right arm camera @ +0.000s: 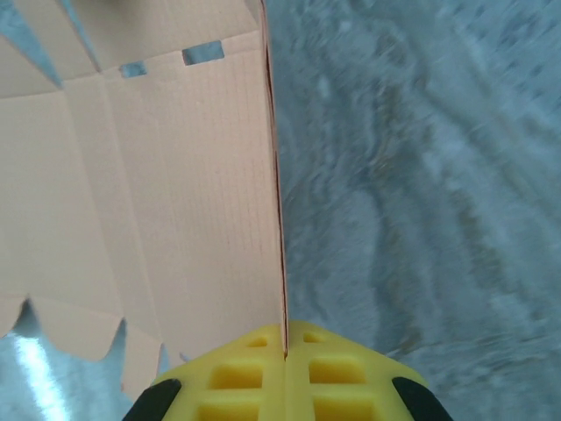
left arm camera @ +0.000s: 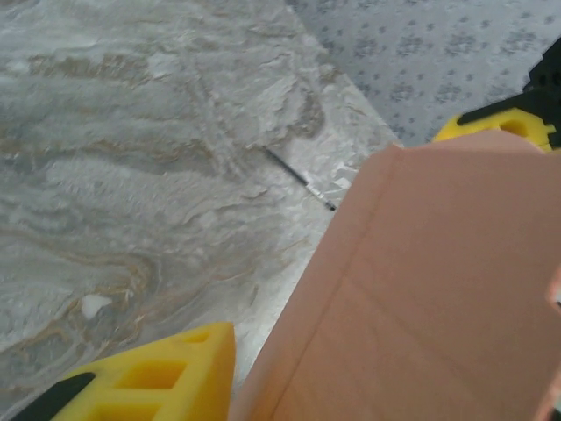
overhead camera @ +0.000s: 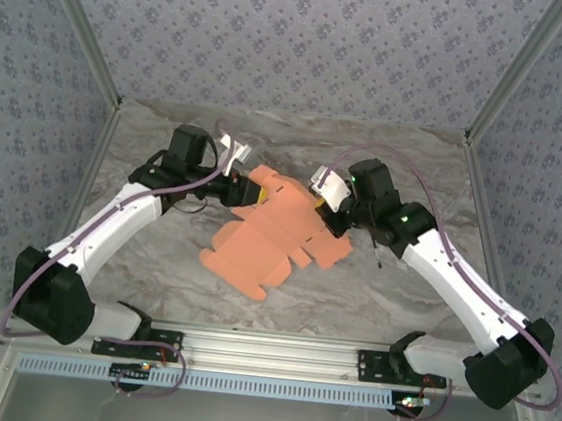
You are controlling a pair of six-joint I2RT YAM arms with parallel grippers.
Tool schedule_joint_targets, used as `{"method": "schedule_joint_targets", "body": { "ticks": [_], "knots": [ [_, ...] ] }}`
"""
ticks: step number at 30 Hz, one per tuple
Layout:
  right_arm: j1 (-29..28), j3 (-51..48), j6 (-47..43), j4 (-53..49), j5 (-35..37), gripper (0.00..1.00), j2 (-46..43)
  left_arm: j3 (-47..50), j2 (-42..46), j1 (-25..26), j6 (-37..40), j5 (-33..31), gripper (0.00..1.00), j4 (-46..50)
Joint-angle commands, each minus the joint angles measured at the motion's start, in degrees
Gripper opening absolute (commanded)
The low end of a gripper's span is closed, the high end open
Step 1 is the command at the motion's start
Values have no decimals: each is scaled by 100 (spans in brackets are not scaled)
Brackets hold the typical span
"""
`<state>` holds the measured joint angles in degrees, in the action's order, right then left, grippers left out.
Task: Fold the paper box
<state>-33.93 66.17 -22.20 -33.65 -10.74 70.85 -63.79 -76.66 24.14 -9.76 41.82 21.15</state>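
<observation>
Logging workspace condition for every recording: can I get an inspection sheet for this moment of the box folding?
Surface: grey marbled table, no spills seen.
Job's things: paper box, an unfolded salmon die-cut sheet between the arms.
Clutter: thin dark stick lying on the table.
Grippers: left gripper open, card between its fingers; right gripper shut on a sheet edge.
Cables: purple cable along each arm, off the sheet.
Surroundings: patterned walls, metal frame.

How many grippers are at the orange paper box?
2. The left gripper stands open around the paper box at its far-left flap; the right gripper is shut on its right edge.
</observation>
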Motion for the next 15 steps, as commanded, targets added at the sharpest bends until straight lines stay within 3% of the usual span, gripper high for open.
{"method": "schedule_joint_targets", "body": {
  "ticks": [1,4,8,15],
  "knots": [
    [248,161,647,-452,-1051,0,212,80,-72,-59,113,-402,43,-198],
    [360,380,825,-563,-1318,0,472,92,-200,-59,158,-549,47,-260],
    [375,473,820,-681,-1135,0,748,80,-403,-59,152,-783,50,-339],
    [91,741,586,-799,377,0,1071,83,-532,-95,77,-1376,58,-408]
  ]
}}
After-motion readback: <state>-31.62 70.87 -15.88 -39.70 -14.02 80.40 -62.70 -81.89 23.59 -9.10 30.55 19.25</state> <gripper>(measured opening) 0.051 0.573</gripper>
